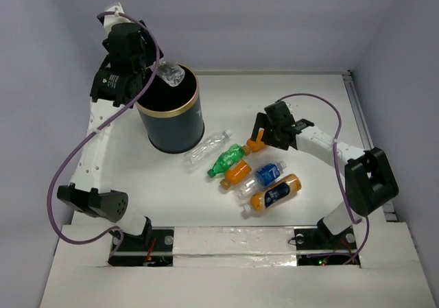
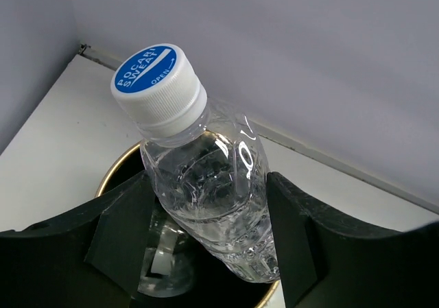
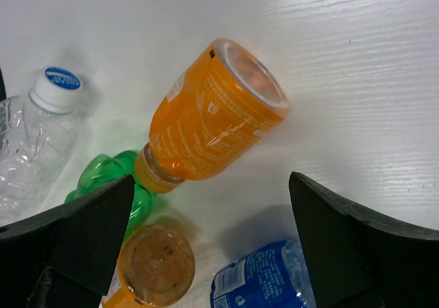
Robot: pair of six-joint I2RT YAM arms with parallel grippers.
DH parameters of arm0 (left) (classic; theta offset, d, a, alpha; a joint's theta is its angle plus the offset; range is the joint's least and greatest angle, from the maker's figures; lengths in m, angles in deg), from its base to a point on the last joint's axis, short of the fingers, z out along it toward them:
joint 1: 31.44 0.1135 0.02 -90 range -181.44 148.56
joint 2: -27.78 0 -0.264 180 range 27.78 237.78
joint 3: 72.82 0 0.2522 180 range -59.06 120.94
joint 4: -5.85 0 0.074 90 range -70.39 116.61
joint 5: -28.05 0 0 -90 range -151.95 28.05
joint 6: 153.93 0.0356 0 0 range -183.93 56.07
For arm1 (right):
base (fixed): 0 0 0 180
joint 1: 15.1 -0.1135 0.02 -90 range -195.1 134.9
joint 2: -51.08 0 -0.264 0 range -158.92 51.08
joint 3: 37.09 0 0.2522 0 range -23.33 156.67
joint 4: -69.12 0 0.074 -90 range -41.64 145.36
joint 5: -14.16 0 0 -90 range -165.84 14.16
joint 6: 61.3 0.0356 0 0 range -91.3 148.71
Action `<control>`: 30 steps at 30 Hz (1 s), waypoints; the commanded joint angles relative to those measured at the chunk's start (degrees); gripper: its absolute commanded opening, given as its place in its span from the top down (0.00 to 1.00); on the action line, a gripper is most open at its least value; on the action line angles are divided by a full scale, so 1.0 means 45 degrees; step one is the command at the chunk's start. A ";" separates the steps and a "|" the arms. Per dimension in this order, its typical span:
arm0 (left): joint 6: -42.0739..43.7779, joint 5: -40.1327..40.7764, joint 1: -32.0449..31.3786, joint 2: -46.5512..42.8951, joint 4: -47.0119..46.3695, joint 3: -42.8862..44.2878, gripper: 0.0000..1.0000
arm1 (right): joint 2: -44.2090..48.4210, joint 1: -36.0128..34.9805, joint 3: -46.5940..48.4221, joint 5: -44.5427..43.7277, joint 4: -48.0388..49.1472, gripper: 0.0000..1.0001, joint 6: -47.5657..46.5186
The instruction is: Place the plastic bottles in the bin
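Nearest to the arm bases, on the white table (image 1: 226, 95), a long orange bottle (image 1: 276, 191) with a blue label lies on its side. A small clear bottle (image 1: 245, 188) lies just beside it. Behind these two are a blue-labelled bottle (image 1: 269, 173), an orange bottle (image 1: 238, 173), a green bottle (image 1: 228, 159) and a long clear bottle (image 1: 206, 149), all lying close together, and the last one reaches toward the foot of the bin. A little farther, the right gripper (image 1: 259, 138) hangs low over a small orange bottle (image 3: 212, 119) that lies on its side on the table. Its fingers (image 3: 82, 232) stand wide apart, one at each side of this bottle, and they do not touch it. To the left of the group stands the bin (image 1: 169, 116), dark with a gold rim and upright. Farthest, the left gripper (image 2: 206, 212) is above the mouth of the bin, and its fingers (image 2: 130, 219) press on both sides of a capped clear bottle (image 2: 206, 184), which is tilted, with its white and blue cap pointing up. Down inside the bin something pale and clear shows, but I cannot tell what it is.
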 commanded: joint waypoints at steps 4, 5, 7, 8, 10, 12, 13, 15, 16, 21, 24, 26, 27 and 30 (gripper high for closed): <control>0.0951 0.1081 -0.0005 -0.0524 -0.2290 -0.2043 0.55 | -0.0772 0.0553 0.0700 0.0155 0.0491 0.00 0.0462; 0.1009 0.1102 -0.0005 -0.0834 -0.2794 -0.2916 0.53 | -0.0966 0.0555 0.0738 0.0273 0.0531 0.00 0.0501; 0.1010 0.1102 -0.0005 -0.1206 -0.3285 -0.3781 0.44 | -0.1240 0.0691 0.0855 0.0565 0.0531 0.00 0.0619; 0.0971 0.1064 -0.0005 -0.1537 -0.3655 -0.4461 0.34 | -0.1454 0.0691 0.1011 0.0644 0.0492 0.00 0.0716; 0.0932 0.0947 -0.0005 -0.1774 -0.3873 -0.4877 0.25 | -0.1592 0.0691 0.1148 0.0742 0.0550 0.00 0.0775; 0.0835 0.0479 -0.0005 -0.2047 -0.3971 -0.5151 0.18 | -0.1748 0.0691 0.1323 0.0801 0.0628 0.00 0.0911; 0.0815 0.0284 -0.0005 -0.2164 -0.4010 -0.5191 0.17 | -0.1827 0.0691 0.1421 0.0801 0.0609 0.00 0.0951; 0.0814 0.0028 -0.0316 -0.2418 -0.3894 -0.5114 0.17 | -0.2022 0.0691 0.1713 0.0840 0.0493 0.00 0.1029; 0.0872 -0.0030 -0.0531 -0.2516 -0.3874 -0.5093 0.17 | -0.2235 0.0691 0.1812 0.0860 0.0473 0.00 0.1068; 0.0971 -0.0187 -0.3398 -0.3278 -0.3483 -0.5638 0.19 | -0.2745 0.0691 0.2086 0.0938 0.0355 0.05 0.1360; 0.0406 -0.0654 -0.5018 -0.3823 -0.3269 -0.6999 0.21 | -0.2882 0.0691 0.2087 0.0938 0.0355 0.07 0.1575; -0.0101 -0.1024 -0.5705 -0.4427 -0.3287 -0.7998 0.23 | -0.2921 0.0691 0.2067 0.0918 0.0355 0.10 0.1634; -0.0548 -0.1143 -0.6405 -0.4624 -0.3384 -0.9009 0.24 | -0.2960 0.0691 0.2067 0.0899 0.0336 0.10 0.1654; -0.1331 -0.1456 -0.7424 -0.5328 -0.3638 -1.0773 0.25 | -0.3077 0.0691 0.2184 0.0743 0.0180 0.16 0.1615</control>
